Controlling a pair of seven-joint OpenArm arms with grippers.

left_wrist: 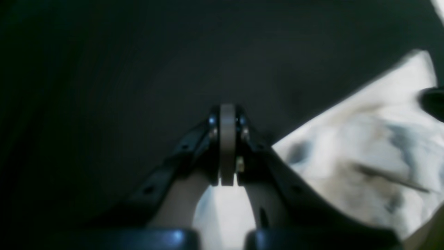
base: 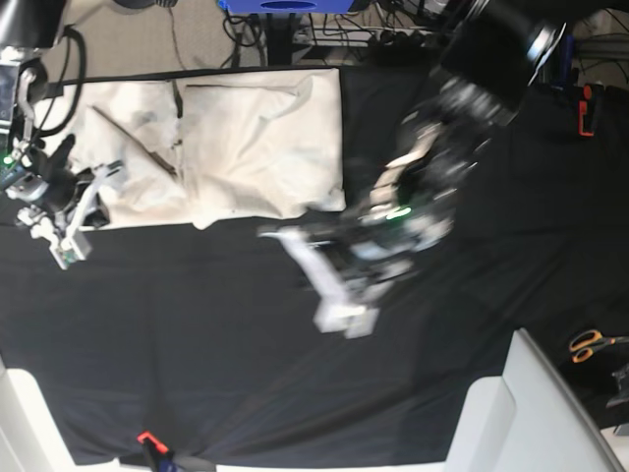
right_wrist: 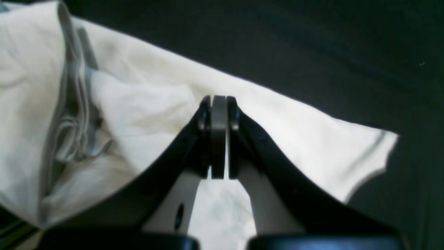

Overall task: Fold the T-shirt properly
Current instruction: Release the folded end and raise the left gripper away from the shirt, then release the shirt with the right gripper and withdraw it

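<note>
The T-shirt lies on the black tabletop, up near the 11 o'clock part of the base view. It is cream and wrinkly, and part of it is folded over.

The left claw is pinched tight with nothing in it. In its own camera it sits over bare black cloth, and the T-shirt is off at about 3 o'clock from it, not touching. In the base view this claw is blurry, at about 5 o'clock from the shirt.

The right claw is pinched tight too. In its camera the T-shirt spreads under and behind it. I cannot tell if it grips any cloth. In the base view it sits by the shirt's 8 o'clock corner.
</note>
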